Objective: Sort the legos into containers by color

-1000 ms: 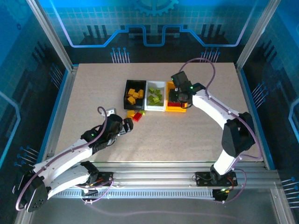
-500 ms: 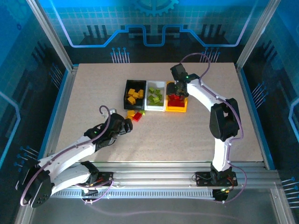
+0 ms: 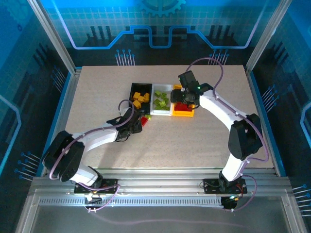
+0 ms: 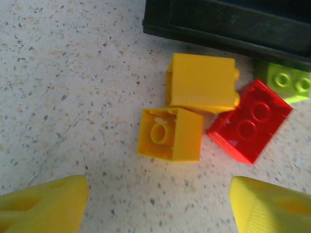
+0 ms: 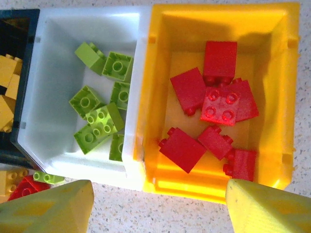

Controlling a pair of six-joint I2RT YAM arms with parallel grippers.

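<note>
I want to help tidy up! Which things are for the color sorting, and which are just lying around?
For the job: black bin, white bin, yellow bin, loose bricks on the table, bricks already in bins.
Just there: table, metal frame, blue walls.

- Overhead view: bright, even light from above on the speckled beige tabletop (image 3: pixel 194 141), with only faint, soft shadows falling on it. The blue-tinted translucent panels (image 3: pixel 29 73) around it look dim.
- Left wrist view: the yellow plastic fingertips (image 4: pixel 43 201) in the bottom corners are blurred. The glossy red plastic brick (image 4: pixel 250 121) is in focus and carries a pale sheen.
- Right wrist view: sharp and saturated. The white plastic bin (image 5: pixel 53 58) is nearly washed out.
</note>
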